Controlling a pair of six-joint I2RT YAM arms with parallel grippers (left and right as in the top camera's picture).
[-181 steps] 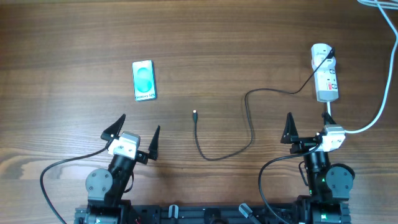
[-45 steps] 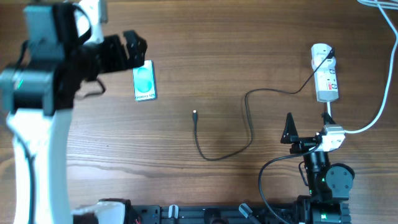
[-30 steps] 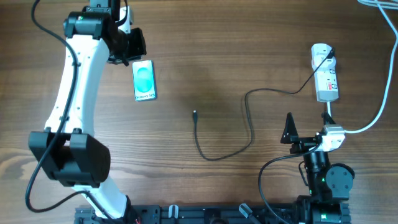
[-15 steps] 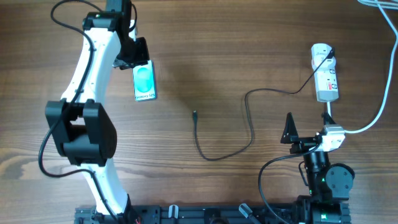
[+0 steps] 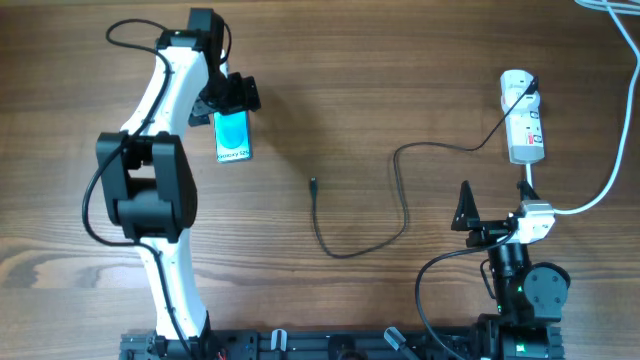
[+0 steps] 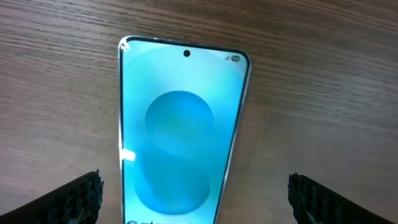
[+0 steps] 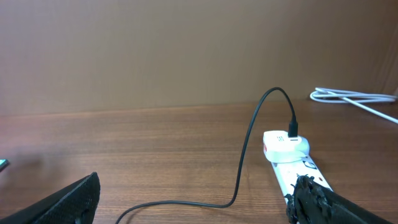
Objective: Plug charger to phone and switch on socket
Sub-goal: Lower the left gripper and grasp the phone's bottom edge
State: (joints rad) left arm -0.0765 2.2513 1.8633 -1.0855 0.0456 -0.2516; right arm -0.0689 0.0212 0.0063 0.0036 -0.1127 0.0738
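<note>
The phone [image 5: 232,140] lies screen up on the wooden table at the left; its blue screen fills the left wrist view [image 6: 180,137]. My left gripper [image 5: 233,98] is open above the phone's far end, and its fingertips [image 6: 198,198] straddle the phone without touching it. The charger's thin black cable [image 5: 400,190] snakes across the middle, with its free tip [image 5: 313,183] lying loose. Its black plug [image 5: 529,88] sits in the white socket [image 5: 524,135] at the right. My right gripper [image 5: 495,207] is open and empty near the front edge, facing the socket [image 7: 291,153] and cable [image 7: 247,158].
A thicker white cable [image 5: 612,175] runs from the socket's near end along the right edge to the back corner, and it also shows in the right wrist view [image 7: 348,96]. The left arm [image 5: 160,150] reaches up the table's left side.
The left arm moved toward the back and came down over the phone's far end. The right arm, cable and socket have not moved.
</note>
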